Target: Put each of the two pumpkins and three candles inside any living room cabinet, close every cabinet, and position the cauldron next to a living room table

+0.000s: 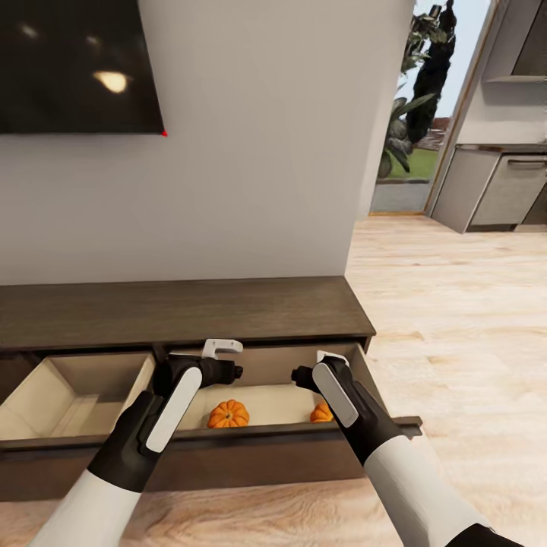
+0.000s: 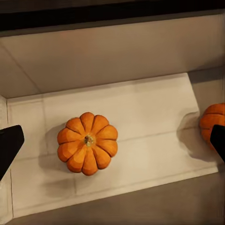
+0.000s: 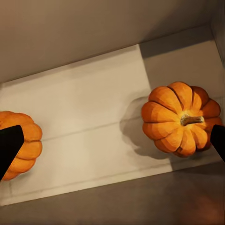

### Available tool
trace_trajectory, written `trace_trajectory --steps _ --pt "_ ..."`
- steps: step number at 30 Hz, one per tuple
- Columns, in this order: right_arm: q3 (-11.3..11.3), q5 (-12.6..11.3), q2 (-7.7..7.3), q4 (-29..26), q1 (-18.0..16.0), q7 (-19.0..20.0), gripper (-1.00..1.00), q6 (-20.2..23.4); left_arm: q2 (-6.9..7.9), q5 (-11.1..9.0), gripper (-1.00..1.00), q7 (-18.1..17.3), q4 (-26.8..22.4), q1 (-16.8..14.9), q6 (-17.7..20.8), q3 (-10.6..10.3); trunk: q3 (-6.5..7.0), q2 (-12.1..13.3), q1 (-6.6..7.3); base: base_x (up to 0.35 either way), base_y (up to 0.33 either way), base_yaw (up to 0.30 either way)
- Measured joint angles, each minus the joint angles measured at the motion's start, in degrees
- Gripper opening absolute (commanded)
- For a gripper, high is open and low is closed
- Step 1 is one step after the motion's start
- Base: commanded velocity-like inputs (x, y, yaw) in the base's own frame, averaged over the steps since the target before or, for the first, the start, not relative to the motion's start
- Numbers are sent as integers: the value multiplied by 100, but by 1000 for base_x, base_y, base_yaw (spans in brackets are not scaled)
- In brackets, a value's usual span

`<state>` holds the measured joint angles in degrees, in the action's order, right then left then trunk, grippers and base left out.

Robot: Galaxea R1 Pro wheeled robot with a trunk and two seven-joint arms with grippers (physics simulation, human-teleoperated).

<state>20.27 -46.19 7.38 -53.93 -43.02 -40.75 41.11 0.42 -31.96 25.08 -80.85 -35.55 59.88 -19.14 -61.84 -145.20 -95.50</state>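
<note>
The long dark-brown cabinet (image 1: 182,308) stands against the wall with two drawers pulled out. The right drawer (image 1: 266,403) holds both orange pumpkins, one in its left part and one at its right end (image 1: 321,412). My left gripper (image 1: 222,365) hovers open above the left pumpkin (image 2: 87,143), dark fingertips (image 2: 9,147) wide apart, nothing held. My right gripper (image 1: 306,374) hovers open over the right-end pumpkin (image 3: 183,118); the other pumpkin (image 3: 21,140) lies by one fingertip. The candles, cauldron and table are out of view.
The left drawer (image 1: 68,395) is also open, its pale inside bare. A dark TV (image 1: 76,64) hangs on the wall above. Wooden floor (image 1: 456,304) stretches to the right toward grey kitchen cupboards (image 1: 501,190) and a glass door (image 1: 414,114).
</note>
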Motion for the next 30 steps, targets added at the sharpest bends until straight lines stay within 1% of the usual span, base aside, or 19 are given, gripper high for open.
trace_trajectory --steps 12,22,25,30 --pt "10 -1 1 -29 0 27 100 -7 2 0 100 -1 -38 1 0 0 266 16 31 -53 0 0" --pt "11 -1 2 -49 0 38 100 -9 5 0 100 -1 -183 16 1 1 488 30 57 -10 0 0" --pt "10 -1 2 -50 0 39 100 -8 6 0 100 -1 -189 17 1 1 554 34 63 -154 0 0" --pt "12 -1 2 -50 0 39 100 -10 6 0 100 -1 -198 18 1 1 665 40 74 -275 0 0"
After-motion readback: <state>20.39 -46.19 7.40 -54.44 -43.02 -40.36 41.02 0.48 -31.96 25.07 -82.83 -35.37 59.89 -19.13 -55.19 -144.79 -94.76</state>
